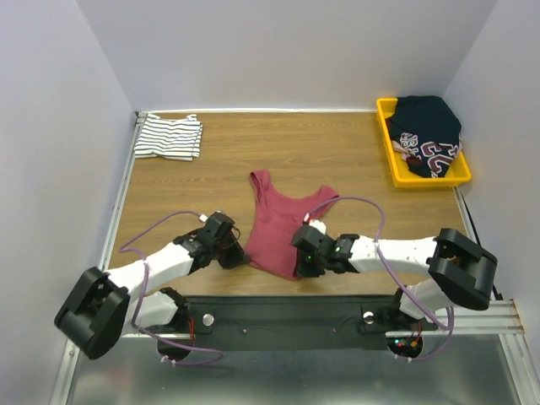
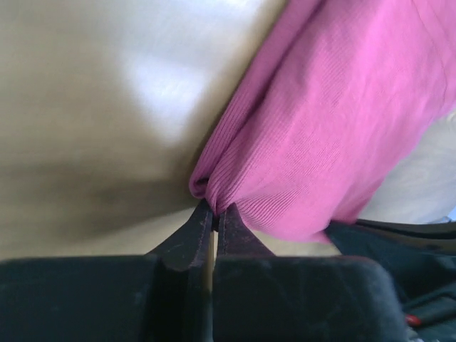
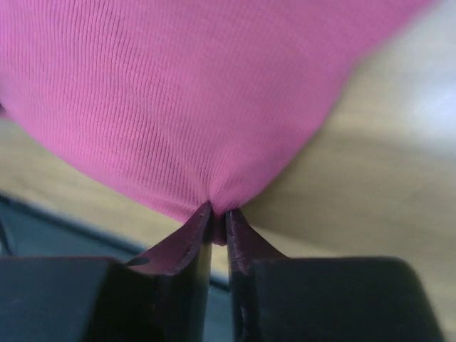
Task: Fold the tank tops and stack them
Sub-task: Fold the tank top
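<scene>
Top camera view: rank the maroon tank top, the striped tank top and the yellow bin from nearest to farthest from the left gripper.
1. maroon tank top: centre, near edge; the left gripper is pinching its left corner.
2. striped tank top: far back on the left.
3. yellow bin: far back on the right, clearly farthest.

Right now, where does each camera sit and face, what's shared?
Top external: above and behind the arm bases, looking down at the wooden table; both arms show, left gripper and right gripper at the plain maroon ribbed tank top.
Left wrist: on the left arm, facing along its shut black fingers pinching that top.
Right wrist: likewise on the right arm, fingers pinching its edge.
Shared: all three show the maroon top.
</scene>
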{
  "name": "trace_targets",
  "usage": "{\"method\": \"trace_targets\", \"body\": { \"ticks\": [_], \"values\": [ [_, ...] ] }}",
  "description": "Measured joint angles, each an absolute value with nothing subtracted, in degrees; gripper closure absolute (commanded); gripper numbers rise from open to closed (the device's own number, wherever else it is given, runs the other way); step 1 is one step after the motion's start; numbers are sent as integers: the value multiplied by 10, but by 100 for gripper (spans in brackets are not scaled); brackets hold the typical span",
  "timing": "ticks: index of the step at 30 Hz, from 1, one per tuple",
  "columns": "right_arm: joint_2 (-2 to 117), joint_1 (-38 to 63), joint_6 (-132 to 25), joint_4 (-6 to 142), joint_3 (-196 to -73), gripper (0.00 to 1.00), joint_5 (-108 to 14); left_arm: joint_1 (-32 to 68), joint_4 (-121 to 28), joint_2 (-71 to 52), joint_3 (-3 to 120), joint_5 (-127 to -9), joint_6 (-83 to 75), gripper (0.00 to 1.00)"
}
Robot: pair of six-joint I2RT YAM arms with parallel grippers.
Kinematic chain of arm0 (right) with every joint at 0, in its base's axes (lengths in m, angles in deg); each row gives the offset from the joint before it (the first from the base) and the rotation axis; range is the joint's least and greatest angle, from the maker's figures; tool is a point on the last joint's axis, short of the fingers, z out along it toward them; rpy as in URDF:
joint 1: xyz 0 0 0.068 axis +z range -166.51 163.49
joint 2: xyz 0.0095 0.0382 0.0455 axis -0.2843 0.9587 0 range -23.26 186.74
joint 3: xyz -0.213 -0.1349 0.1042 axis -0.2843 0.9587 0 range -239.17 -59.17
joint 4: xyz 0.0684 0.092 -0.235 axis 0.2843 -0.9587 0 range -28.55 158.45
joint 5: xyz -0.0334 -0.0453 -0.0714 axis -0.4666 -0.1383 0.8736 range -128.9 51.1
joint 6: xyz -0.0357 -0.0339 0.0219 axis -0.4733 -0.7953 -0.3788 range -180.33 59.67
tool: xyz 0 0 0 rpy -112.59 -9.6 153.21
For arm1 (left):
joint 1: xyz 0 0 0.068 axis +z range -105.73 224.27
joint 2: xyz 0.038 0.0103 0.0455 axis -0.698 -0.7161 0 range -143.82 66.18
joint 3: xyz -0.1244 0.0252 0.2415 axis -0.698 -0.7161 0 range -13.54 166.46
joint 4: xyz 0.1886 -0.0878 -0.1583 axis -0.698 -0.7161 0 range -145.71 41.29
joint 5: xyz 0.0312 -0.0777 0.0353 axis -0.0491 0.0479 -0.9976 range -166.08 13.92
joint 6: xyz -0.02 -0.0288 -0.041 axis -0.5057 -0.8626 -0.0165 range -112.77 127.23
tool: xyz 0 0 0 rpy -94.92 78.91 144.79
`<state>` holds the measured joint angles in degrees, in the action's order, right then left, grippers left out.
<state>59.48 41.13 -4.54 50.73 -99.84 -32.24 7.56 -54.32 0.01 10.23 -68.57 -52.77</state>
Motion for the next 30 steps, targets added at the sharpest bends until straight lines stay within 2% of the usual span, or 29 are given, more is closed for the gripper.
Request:
{"method": "trace_targets", "body": {
  "ticks": [1, 3, 4, 6, 7, 10, 12, 13, 14, 17, 22, 25, 28, 30],
  "values": [
    [595, 436, -24, 507, -989, 67, -327, 76, -561, 14, 100, -683, -530, 72],
    [593, 463, -8, 507, -985, 54, -330, 75, -600, 46, 100, -677, -529, 63],
    [590, 473, -2, 510, -985, 41, -334, 75, -624, 61, 102, -675, -530, 55],
    [584, 485, 11, 505, -985, 32, -338, 75, -666, 75, 116, -676, -524, 53],
    [575, 488, 15, 504, -987, 30, -334, 77, -687, 77, 128, -677, -517, 47],
    [554, 480, 12, 469, -999, 30, -320, 85, -750, 80, 189, -694, -486, 46],
    [542, 454, 2, 447, -1019, 32, -310, 94, -774, 81, 245, -712, -459, 49],
    [540, 436, -7, 444, -1026, 32, -312, 97, -782, 82, 275, -723, -445, 51],
    [538, 409, -20, 441, -1036, 34, -313, 99, -781, 82, 300, -728, -431, 57],
    [540, 283, -68, 440, -1065, 36, -313, 97, -747, 69, 344, -724, -398, 65],
    [591, 111, -151, 440, -1108, 42, -309, 13, -678, -41, 365, -715, -371, 70],
    [619, 67, -184, 437, -1119, 48, -309, -37, -650, -114, 365, -700, -365, 72],
    [635, 45, -207, 430, -1125, 58, -310, -65, -625, -157, 365, -691, -359, 74],
    [645, 35, -216, 428, -1134, 59, -307, -73, -605, -175, 361, -689, -358, 74]
  ]
}}
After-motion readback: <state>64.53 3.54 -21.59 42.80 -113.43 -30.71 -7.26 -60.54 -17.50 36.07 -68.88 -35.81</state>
